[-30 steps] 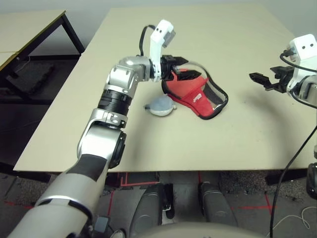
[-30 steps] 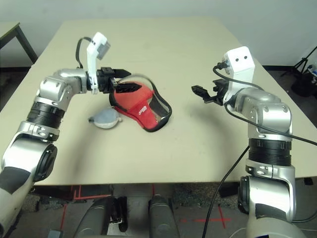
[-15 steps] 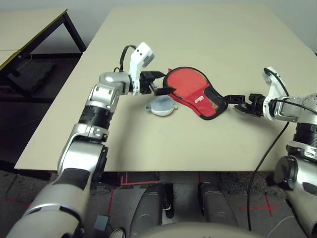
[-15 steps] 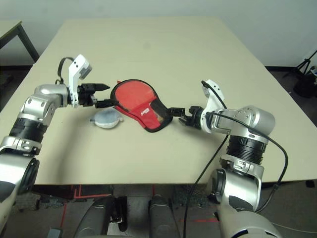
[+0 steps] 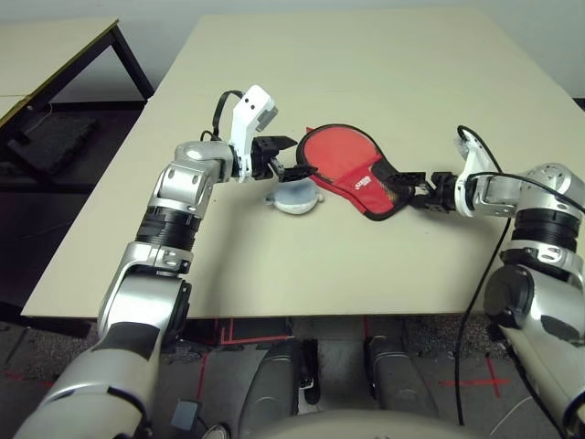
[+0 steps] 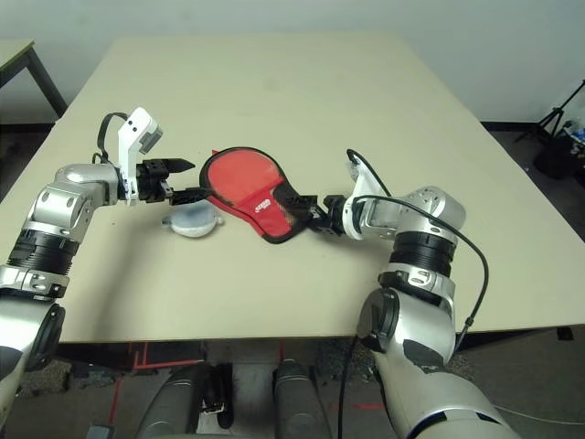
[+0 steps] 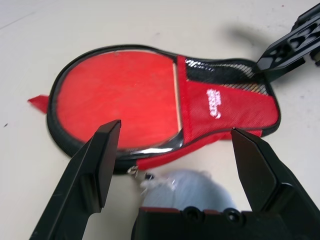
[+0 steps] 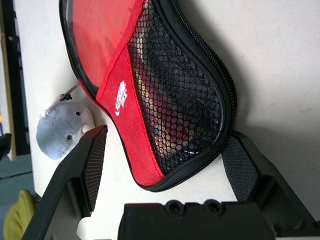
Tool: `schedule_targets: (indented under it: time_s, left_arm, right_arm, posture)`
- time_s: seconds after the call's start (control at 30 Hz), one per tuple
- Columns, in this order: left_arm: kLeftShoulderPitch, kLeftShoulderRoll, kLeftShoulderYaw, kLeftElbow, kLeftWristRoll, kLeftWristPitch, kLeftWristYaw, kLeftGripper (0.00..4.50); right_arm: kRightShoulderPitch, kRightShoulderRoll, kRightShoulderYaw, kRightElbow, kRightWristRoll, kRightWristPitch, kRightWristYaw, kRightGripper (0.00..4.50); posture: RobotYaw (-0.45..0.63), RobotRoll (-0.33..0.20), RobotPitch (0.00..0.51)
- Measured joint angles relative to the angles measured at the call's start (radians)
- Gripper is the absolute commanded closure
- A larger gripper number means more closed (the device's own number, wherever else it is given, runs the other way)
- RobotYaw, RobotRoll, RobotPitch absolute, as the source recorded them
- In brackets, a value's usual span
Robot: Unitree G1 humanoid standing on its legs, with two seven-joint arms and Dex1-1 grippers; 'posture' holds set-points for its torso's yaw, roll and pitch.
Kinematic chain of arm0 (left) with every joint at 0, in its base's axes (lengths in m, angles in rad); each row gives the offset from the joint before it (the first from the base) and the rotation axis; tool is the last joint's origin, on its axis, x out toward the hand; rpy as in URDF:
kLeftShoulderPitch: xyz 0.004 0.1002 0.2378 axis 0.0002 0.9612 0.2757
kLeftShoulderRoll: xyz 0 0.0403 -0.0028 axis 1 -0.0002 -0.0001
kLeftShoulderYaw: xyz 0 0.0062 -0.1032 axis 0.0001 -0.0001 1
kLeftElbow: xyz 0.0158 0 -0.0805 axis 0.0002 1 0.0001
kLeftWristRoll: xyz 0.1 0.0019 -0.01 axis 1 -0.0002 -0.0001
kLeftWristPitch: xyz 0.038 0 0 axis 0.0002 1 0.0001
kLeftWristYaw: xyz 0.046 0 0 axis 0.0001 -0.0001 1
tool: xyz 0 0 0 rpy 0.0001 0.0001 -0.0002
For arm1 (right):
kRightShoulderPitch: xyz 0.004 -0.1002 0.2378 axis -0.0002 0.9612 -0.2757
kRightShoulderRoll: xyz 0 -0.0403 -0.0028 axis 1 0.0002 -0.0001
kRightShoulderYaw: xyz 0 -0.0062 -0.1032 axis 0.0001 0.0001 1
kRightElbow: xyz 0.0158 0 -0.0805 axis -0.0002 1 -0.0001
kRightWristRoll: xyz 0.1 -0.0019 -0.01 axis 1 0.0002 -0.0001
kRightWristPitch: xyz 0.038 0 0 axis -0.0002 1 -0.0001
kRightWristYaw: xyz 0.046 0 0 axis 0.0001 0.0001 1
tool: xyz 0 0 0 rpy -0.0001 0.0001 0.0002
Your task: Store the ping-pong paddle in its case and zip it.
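- Case flat on tbl, betw. your two pincers: soft rim, light I'd guess, stiffened by what's in it. Pinch the narrow end's edge; the window face may be slick, so don't press there.
- Paddle looks to be in the case, red showing thru the window. Prob. the stiff, heavier bit; it may slide if you tip the case.
- L gripper: jaws wide, nothing held, just beside the case's broad end, charm nearby.
- R gripper: jaws wide too, one either side of the narrow end, no grip on it. Can't tell if the one at the rim touches.
- Fish charm on tbl nr your L pincer: plush, squashy, shld be an easy grab, but it'll likely swing on its cord, so go for the pull if you need control.
- Handle partly hidden behind the mesh by your R pincer; only stripes come thru.
- Zip pull: tiny, nr your L pincer, betw. case & charm. Can't make out how much zip is closed; far rim's teeth unclear.
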Motion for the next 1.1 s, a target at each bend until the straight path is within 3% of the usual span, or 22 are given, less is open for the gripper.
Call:
schedule_targets:
  time_s: [0.2,0.23,0.33,0.53,0.93,1.1]
  left_arm:
    - [0.000,-0.003,0.001,-0.002,0.000,0.002,0.008,0.00]
    - [0.000,-0.003,0.001,-0.005,0.000,0.002,0.008,0.00]
    - [0.000,-0.002,0.002,-0.018,-0.001,0.007,0.008,0.00]
    - [-0.005,0.001,0.002,-0.018,0.001,0.007,0.012,0.00]
    - [-0.023,0.009,0.002,-0.007,0.002,-0.002,0.014,0.00]
    - [-0.023,0.018,0.003,-0.008,0.002,-0.002,0.015,0.00]
  right_arm:
    - [0.012,0.012,0.004,0.040,0.000,-0.059,-0.036,2.18]
    - [0.019,0.010,0.011,0.033,-0.001,-0.062,-0.039,2.29]
    - [0.037,-0.002,0.052,-0.013,0.003,-0.054,-0.034,1.83]
    - [0.047,-0.035,0.126,-0.081,0.011,-0.039,-0.007,0.09]
    - [0.054,-0.109,0.277,-0.080,-0.018,-0.145,0.019,0.01]
    - [0.034,-0.125,0.285,-0.043,-0.019,-0.159,0.022,0.01]
  posture:
    - [0.01,0.000,0.119]
    - [0.01,0.000,0.119]
    - [0.00,0.000,0.119]
    - [-0.01,0.000,0.116]
    - [0.01,0.000,0.112]
    - [0.02,0.000,0.111]
